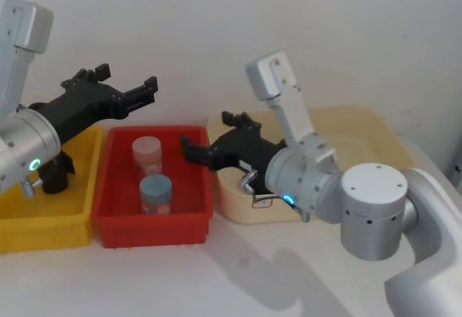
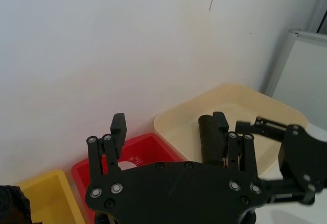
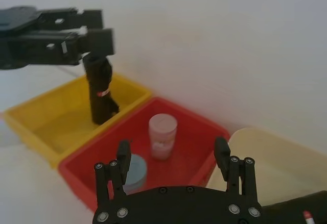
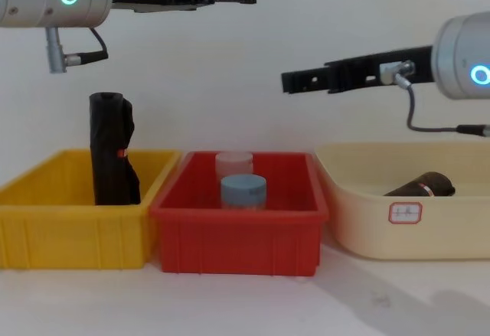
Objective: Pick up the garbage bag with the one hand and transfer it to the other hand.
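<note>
To the left of the red plastic tray a yellow plastic bin is seen. In it the garbage bag, a thick black cylindrical roll of plastic film with a small red-and-white label band, is stood nearly upright in the part nearer the red tray, and nothing touches it. Up and to the left of the red tray, high above the roll, the left gripper, black and long-fingered on the green-ringed silver-grey arm, is held with its fingers spread wide and nothing between them.

Inside the red tray a translucent pinkish jar and a blue-lidded jar are set. Above the tray's right edge the right gripper, black and long-fingered on the blue-ringed arm, is likewise spread and empty. To the right of the red tray a cream plastic tub holds a slimmer black roll, laid on its side.

The garbage bag is judged fairly light and firm along its length, though its film surface is likely slippery and slightly yielding. It would best be taken across the cylinder on the upper part that rises above the bin's rim, so that the lower half is left free for the receiving gripper.
</note>
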